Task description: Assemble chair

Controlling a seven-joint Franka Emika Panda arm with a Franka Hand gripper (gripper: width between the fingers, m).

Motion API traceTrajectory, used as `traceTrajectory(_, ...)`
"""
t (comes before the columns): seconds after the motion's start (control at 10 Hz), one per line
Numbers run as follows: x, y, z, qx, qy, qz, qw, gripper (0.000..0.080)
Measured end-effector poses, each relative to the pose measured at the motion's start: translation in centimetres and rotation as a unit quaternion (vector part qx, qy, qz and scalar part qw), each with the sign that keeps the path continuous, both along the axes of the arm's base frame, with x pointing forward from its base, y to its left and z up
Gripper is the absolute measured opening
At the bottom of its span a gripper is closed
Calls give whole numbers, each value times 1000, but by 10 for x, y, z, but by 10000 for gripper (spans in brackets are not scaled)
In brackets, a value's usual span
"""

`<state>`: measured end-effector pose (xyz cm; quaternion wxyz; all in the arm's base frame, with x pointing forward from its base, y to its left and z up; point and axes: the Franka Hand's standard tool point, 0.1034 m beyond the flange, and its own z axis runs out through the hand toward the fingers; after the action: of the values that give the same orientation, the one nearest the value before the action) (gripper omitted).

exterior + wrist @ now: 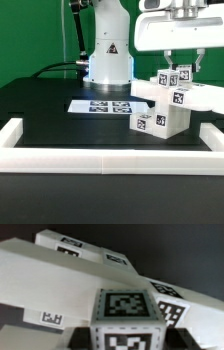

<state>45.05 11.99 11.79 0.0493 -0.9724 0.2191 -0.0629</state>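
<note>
The chair parts (163, 103) stand joined as a white blocky cluster with small black-and-white tags, at the exterior view's right on the black table. My gripper (182, 67) hangs straight above the cluster. Its dark fingers (82, 338) press both sides of a white square post (127, 304) that carries a tag on its end and another on its face. The gripper (128, 341) is shut on this post. Behind the post lie wide white tagged panels (70, 274), stepped one over the other. The post's lower end and its joint with the panels are hidden.
The robot base (108, 58) stands at the back centre. The marker board (100, 105) lies flat in front of it. A low white border rail (100, 157) runs along the front and up both sides, close to the chair parts on the right side (210, 135).
</note>
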Motion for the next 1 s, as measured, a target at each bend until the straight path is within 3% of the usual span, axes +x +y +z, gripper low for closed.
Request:
traceTrajectory(0.5,-1,1,0,25,11,-147,989,287)
traceTrajectory(1.0,-1,3,0,50,23,-289,956,287)
